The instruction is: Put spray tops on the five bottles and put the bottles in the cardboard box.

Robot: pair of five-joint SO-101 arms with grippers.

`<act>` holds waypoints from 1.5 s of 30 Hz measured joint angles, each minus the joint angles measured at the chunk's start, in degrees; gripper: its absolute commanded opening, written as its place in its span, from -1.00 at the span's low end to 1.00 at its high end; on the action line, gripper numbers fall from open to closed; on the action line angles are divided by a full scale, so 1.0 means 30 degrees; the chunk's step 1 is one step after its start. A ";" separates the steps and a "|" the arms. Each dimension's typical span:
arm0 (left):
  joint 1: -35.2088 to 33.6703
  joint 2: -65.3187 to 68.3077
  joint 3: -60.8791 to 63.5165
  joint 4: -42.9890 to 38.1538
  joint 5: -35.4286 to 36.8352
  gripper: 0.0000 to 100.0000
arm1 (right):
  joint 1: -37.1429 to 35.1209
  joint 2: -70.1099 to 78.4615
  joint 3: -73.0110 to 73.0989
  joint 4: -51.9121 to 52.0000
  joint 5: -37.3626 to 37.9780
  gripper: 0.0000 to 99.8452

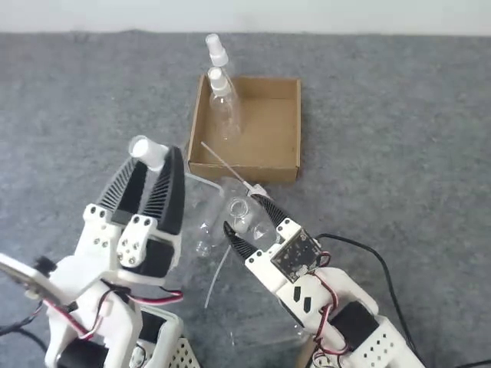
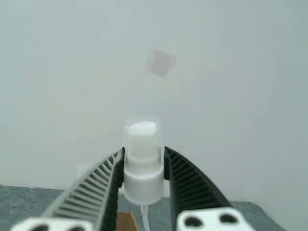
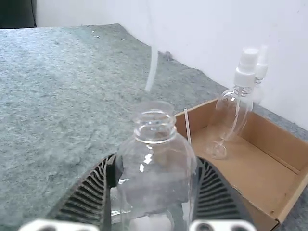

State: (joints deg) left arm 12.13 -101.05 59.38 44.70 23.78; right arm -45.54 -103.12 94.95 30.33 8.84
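Because it is only a small moulded plastic piece, the spray top (image 2: 143, 161) should weigh almost nothing and stay stiff under a firm pinch. The left claw (image 1: 153, 156) is closed around its collar. That looks like the right place to hold it, since the clear cap above could pop off and the thin tube (image 3: 153, 67) below would bend. The top stands upright in the claw, cap up, long axis near vertical, raised above the table (image 1: 399, 115). I judge the tube to hang above and just beyond the waiting neck, not yet in it.

Next along, a loose clear bottle (image 1: 203, 230) seems to lie on its side on the table between the arms. Then comes the bottle (image 3: 154, 168) in the right claw (image 1: 240, 211), whose fingers are clamped on either side of the round body below the shoulder. Thin clear plastic like this is light, slick and easily dented, so a moderate squeeze low on the body suits it and leaves the neck free. Its uncapped mouth points up, long axis close to upright, just in front of the cardboard box (image 1: 244, 170). Two capped bottles (image 1: 225, 111) stand upright in the box's far left corner, nozzles up.
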 measured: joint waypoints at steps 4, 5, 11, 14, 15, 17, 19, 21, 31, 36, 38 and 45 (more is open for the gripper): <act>0.0850 0.0000 0.0000 0.0000 0.0000 -0.98 | -0.0586 0.0000 0.0000 0.0000 0.0000 -0.86; 0.0908 0.0000 0.0000 0.0000 0.0000 -0.98 | -0.0674 0.0000 0.0000 0.0000 0.0000 -0.86; 0.0996 0.0000 0.0264 0.0000 0.0000 -0.98 | -0.0674 0.0000 0.0000 0.0000 0.0000 -0.86; 0.0996 0.0000 0.0469 0.0000 0.0000 -0.98 | -0.0733 0.0000 0.0000 0.0000 0.0000 -0.86; 0.0996 0.0000 0.0469 0.0000 0.0000 -0.98 | -0.0703 0.0000 0.0000 0.0000 0.0000 -0.86; 0.0996 0.0000 0.0850 0.0000 0.0000 -0.98 | -0.0703 0.0000 0.0029 0.0000 0.0000 -0.86; 0.0996 0.0000 0.1172 0.0000 0.0000 -0.98 | -0.0703 0.0000 0.0029 0.0000 0.0000 -0.86; 0.0996 0.0000 0.1319 0.0000 0.0000 -0.98 | -0.0703 0.0000 0.0029 0.0000 0.0000 -0.86; 0.0996 -0.0703 0.1319 0.1495 -0.0410 -0.98 | -0.0703 0.0000 0.0029 0.0000 0.0000 -0.86; 0.0996 -0.0791 0.1319 0.1846 -0.1114 -0.98 | -0.0703 0.0000 0.0029 0.0000 0.0000 -0.86; 0.1026 -0.0791 0.1319 0.1788 -0.1114 -0.98 | -0.0703 0.0000 0.0029 0.0000 0.0000 -0.86; 0.1026 -0.0791 0.0029 0.1729 -0.1114 -0.98 | -0.0703 0.0000 0.0029 0.0000 0.0000 -0.86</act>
State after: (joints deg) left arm 15.21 -103.43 59.47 49.89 20.44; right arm -47.65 -103.12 95.03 30.33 8.84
